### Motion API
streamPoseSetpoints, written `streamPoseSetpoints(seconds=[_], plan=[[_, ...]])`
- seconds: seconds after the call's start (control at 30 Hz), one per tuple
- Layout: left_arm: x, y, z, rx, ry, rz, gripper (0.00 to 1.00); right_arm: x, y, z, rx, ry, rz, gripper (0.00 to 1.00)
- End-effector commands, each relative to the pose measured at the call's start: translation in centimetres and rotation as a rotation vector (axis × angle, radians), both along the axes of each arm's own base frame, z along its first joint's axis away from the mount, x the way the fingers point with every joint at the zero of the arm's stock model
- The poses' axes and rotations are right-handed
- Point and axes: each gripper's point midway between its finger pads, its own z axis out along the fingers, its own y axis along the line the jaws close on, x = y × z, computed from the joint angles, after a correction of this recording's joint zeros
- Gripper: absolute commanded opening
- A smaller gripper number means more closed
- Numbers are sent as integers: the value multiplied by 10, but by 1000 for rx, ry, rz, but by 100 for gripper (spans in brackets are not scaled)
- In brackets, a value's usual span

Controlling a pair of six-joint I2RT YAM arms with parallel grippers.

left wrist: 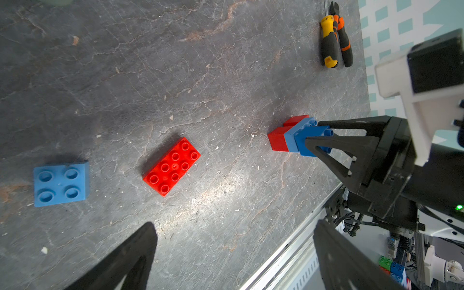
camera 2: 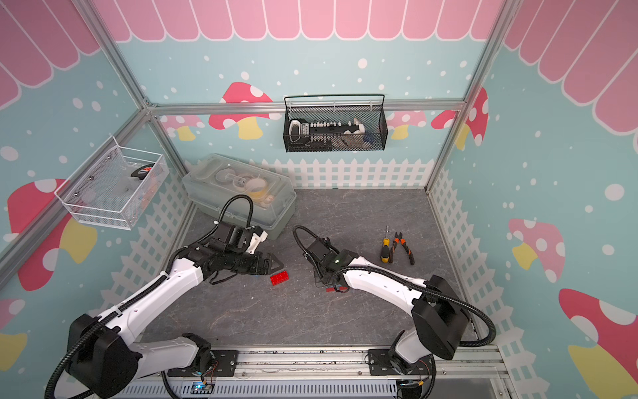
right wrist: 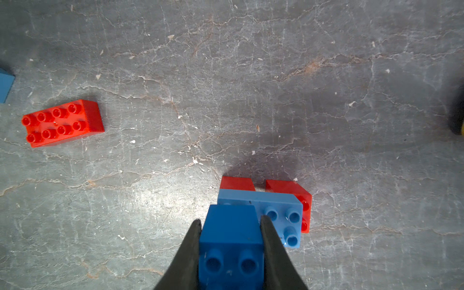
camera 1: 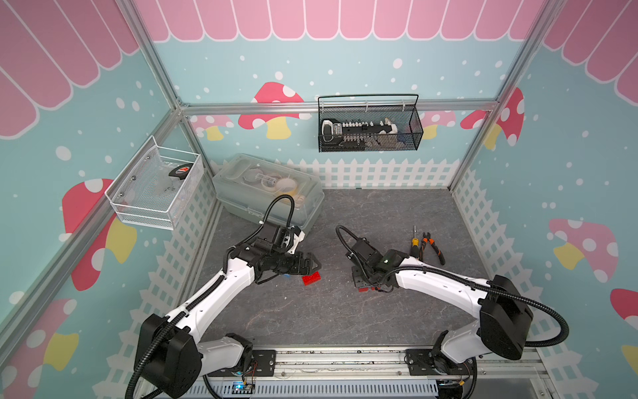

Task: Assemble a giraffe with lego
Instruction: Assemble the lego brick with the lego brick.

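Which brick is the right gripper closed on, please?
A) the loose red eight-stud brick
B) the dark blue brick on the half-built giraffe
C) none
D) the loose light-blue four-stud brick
B: in the right wrist view the right gripper pinches the dark blue brick atop the long blue brick and two red bricks.

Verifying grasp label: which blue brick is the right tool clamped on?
The dark-blue square brick atop the long lighter-blue brick; the right tool pinches its sides. The other square blue brick lies loose, apart.
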Motion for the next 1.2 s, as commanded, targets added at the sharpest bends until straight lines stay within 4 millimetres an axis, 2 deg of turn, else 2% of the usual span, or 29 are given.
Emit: streamPoseSetpoints(seconds=[0.0,0.5,1.17], plan=[[-2,-1,1,1,-17,-20,97,-8,-10,-15,-34,38,-14,10],[-2,-1,0,4,-17,-18,97,-14,-19,-14,-17,45,-40,10],[-1,0,1,5,-22,-17,97,-25,-24,-42,-111,173,3,10]])
